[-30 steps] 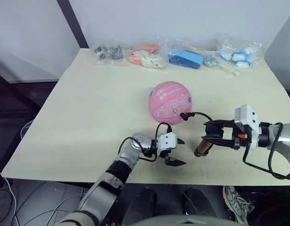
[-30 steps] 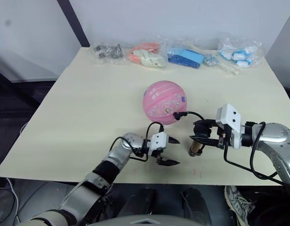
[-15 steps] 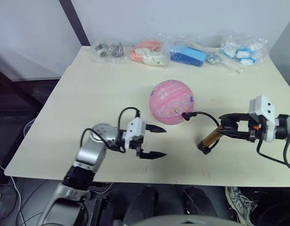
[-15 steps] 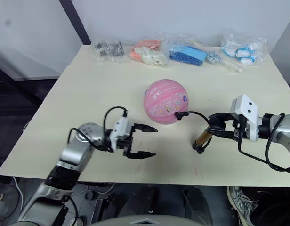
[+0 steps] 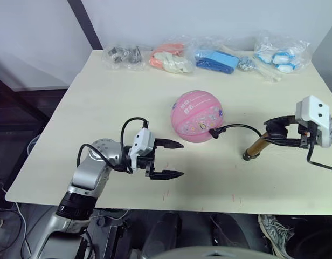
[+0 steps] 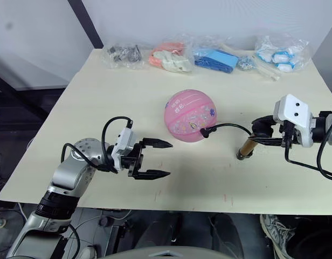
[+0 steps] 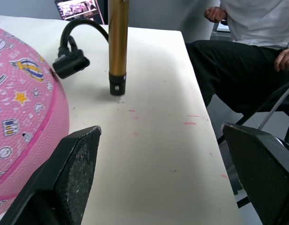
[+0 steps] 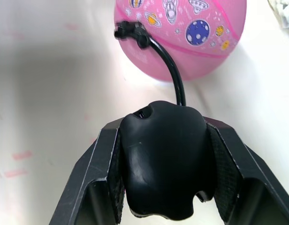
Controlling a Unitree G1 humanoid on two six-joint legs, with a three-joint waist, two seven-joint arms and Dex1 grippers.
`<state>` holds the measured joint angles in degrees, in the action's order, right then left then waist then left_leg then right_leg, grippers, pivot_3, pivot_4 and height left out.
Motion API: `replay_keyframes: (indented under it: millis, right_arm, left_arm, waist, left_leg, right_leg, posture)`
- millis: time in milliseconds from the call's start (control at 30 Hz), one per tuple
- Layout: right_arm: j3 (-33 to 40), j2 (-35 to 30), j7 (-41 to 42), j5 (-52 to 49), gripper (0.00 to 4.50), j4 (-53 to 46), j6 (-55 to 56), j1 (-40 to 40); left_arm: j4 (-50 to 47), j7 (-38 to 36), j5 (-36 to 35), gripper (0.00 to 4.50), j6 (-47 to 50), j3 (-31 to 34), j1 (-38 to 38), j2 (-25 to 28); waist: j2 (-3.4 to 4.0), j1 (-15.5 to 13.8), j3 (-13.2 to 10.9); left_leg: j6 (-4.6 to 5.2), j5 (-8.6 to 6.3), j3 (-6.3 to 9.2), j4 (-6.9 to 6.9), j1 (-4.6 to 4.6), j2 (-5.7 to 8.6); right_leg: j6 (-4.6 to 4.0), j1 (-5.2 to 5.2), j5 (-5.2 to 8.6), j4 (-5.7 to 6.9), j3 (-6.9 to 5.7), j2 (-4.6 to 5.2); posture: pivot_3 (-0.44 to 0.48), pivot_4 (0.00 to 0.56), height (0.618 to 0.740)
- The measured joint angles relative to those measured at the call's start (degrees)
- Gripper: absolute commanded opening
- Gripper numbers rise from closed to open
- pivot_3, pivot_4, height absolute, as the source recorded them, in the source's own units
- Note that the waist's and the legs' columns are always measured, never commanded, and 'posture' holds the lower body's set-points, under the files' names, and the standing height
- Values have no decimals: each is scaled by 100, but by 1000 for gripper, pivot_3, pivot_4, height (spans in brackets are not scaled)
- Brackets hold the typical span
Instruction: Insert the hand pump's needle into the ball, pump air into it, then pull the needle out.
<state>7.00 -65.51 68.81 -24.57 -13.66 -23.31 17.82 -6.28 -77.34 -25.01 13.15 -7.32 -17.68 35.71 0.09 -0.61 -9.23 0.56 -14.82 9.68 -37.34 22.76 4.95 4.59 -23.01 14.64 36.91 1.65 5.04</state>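
While the ball [image 5: 197,116] sits round near the middle of the table [image 5: 101,108], the left gripper [image 5: 174,159] hovers just off its left side, fingers spread wide and apart from the ball, holding nothing. To the right of the ball, the right gripper [image 5: 275,132] is clamped on the black handle of the pump [image 5: 256,147], whose gold barrel slants down so that its lower cap rests on the table, well apart from the ball. From the handle the hose [image 5: 239,127] arcs back toward the ball, and its black fitting presses against the ball's lower right side; the needle itself is too small to make out there. Beyond the ball, along the table's far edge, lies a row of plastic bags [image 5: 212,58].

From the left wrist, the two fingers [image 7: 64,173] stand far apart with bare table between them. The ball fills the side next to one finger, not touching it. Past the ball the pump barrel stands with its black cap on the table, and the fitting [image 7: 70,64] meets the ball's skin. A seated person [image 7: 247,51] in dark trousers is beyond the table's edge.

From the right wrist, both fingers [image 8: 95,180] grip the rounded black handle [image 8: 165,157] tightly. The hose runs from it to the ball, where the fitting lies against the printed pink surface.
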Motion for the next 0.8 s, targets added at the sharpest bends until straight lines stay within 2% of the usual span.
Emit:
replay_keyframes:
  millis: [233, 433, 533, 800]
  right_arm:
    - [-365, 15, -15, 948, 1945, 451, 1084, 433]
    - [-457, 504, -442, 1538, 1945, 564, 1987, 396]
    - [-556, 925, -921, 2010, 1945, 573, 2794, -72]
    - [-490, 1227, -1899, 2825, 1945, 823, 4409, -803]
  left_arm:
    - [-3, 46, -7, 4381, 15, 3, -7, -1]
    - [-31, 94, -95, 4381, 23, 8, -7, -1]
    - [-115, 99, -194, 4381, 49, 31, -2, 45]
    - [-119, 123, -323, 4381, 103, 219, -17, 115]
  waist:
    - [0, 22, 0]
    - [0, 48, 0]
    - [-5, 52, 0]
    - [-18, 127, -3]
  left_leg:
    - [0, 0, -15, 0, 2, -1]
    - [-1, 1, -36, -1, 2, -2]
    - [0, 1, -60, -3, 2, -2]
    - [-5, 6, -96, -16, -30, -5]
  right_leg:
    - [0, -9, 0, 5, 13, -1]
    - [1, -20, 0, 17, 36, -2]
    - [1, -32, 0, 35, 61, -4]
    - [-1, -39, -2, 100, 98, -13]
  posture:
    - [0, 150, 736]
    - [0, 150, 736]
    - [0, 150, 736]
    - [0, 150, 736]
